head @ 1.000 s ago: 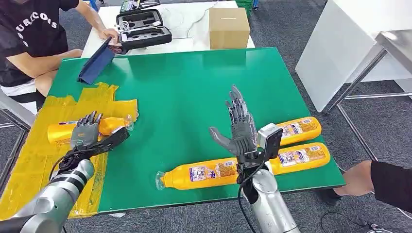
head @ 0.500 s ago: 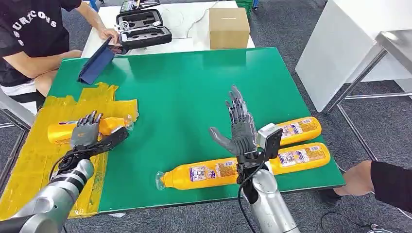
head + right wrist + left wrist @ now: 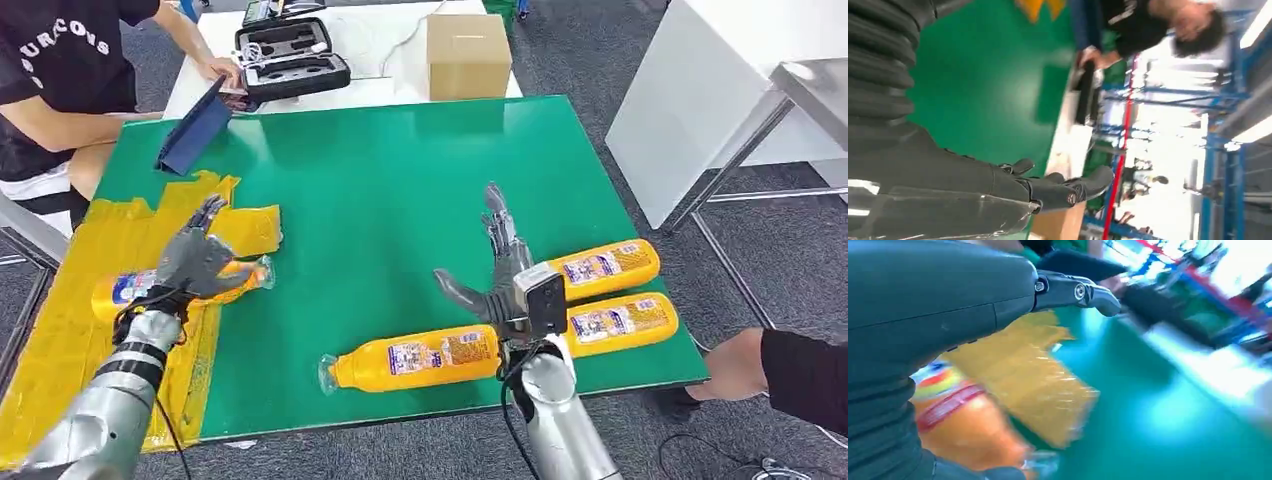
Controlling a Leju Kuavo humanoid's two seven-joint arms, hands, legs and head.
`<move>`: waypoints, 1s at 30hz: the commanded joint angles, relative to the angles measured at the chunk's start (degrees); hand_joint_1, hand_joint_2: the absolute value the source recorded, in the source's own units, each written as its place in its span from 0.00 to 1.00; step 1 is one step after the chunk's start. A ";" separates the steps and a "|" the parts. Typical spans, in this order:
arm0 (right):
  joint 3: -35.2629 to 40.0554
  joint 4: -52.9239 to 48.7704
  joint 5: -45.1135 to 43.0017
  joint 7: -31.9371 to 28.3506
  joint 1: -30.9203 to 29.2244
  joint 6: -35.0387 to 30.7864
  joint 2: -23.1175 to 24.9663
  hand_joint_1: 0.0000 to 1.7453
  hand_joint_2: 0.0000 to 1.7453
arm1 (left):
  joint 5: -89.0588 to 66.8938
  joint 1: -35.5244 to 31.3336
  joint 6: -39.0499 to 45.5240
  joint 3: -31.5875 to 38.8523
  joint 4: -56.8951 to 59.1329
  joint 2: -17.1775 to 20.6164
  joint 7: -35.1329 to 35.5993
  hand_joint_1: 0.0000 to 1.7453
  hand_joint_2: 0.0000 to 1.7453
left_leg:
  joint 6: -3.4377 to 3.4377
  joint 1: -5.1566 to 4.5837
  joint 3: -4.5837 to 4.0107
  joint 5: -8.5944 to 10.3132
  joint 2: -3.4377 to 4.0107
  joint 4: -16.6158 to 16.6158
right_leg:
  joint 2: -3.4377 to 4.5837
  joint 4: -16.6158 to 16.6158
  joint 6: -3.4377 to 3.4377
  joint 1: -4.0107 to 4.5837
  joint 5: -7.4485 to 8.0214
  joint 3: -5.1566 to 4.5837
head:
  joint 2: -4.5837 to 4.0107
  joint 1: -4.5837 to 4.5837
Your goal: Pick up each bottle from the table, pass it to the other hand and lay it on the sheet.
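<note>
My left hand [image 3: 192,262], ribbed grey with dark jointed fingers, hovers spread and empty over a glossy orange bottle [image 3: 130,288] lying on the crinkled yellow sheet [image 3: 110,235] at nine o'clock. My right hand [image 3: 500,275] stands upright at five o'clock, fingers straight and apart, holding nothing. Beside its wrist lies a second smooth plastic bottle [image 3: 415,359] on the flat green table [image 3: 380,180]. Two more bottles [image 3: 605,268] lie side by side at four o'clock. A cardboard box [image 3: 468,56] sits at twelve.
</note>
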 commanded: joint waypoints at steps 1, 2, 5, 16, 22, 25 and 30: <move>-4.83 0.26 0.50 0.64 0.19 0.98 -2.82 0.00 1.00 | 6.26 9.84 -3.80 -5.14 -24.32 0.81 2.18 0.00 1.00 | -0.03 0.04 0.30 -0.23 -0.05 0.07 | -0.16 0.02 -0.09 0.06 -0.23 0.35 | 0.00 0.00; -4.84 0.24 0.53 0.64 0.22 1.02 -2.70 0.00 1.00 | 6.05 9.69 -3.23 -5.34 -24.05 0.65 2.11 0.00 1.00 | -0.05 0.03 0.35 -0.25 -0.07 0.07 | -0.18 0.03 -0.11 0.06 -0.27 0.39 | 0.00 0.02; -4.75 0.31 0.69 0.65 0.25 1.10 -2.19 0.00 1.00 | 5.40 8.56 0.10 -6.72 -22.32 1.22 2.46 0.00 1.00 | -0.04 0.04 0.08 -0.14 -0.08 0.06 | -0.13 0.02 -0.08 0.06 -0.16 0.15 | 0.00 0.00; -1.26 2.43 27.89 8.60 -2.96 -9.68 -10.96 0.00 1.00 | 24.68 9.89 -17.55 -4.37 -23.74 1.88 3.38 0.00 1.00 | -0.01 0.03 0.19 -0.20 0.00 0.05 | -0.08 -0.03 -0.05 0.06 -0.16 0.27 | 0.00 0.02; -0.07 12.84 41.91 15.58 -12.33 -3.44 -20.59 0.00 1.00 | 29.35 7.03 -21.29 -3.95 -19.55 2.02 4.00 0.00 1.00 | 0.01 0.00 -0.09 -0.02 -0.04 0.02 | -0.05 -0.03 -0.01 0.01 0.00 0.03 | 0.00 0.00; 1.77 15.70 43.45 16.61 -15.54 -0.87 -22.10 0.00 1.00 | 29.39 5.92 -21.30 -4.70 -18.68 1.60 4.11 0.00 1.00 | 0.04 -0.03 -0.01 0.00 -0.16 0.04 | -0.19 -0.01 -0.03 0.00 -0.04 0.13 | 0.00 0.02; 2.63 22.53 42.14 16.03 -23.43 3.99 -24.65 0.00 1.00 | 29.19 3.02 -20.85 -6.87 -15.66 -0.18 4.14 0.00 1.00 | 0.10 -0.07 -0.10 0.04 -0.10 0.11 | -0.19 0.08 -0.01 -0.02 0.08 0.02 | 0.00 0.02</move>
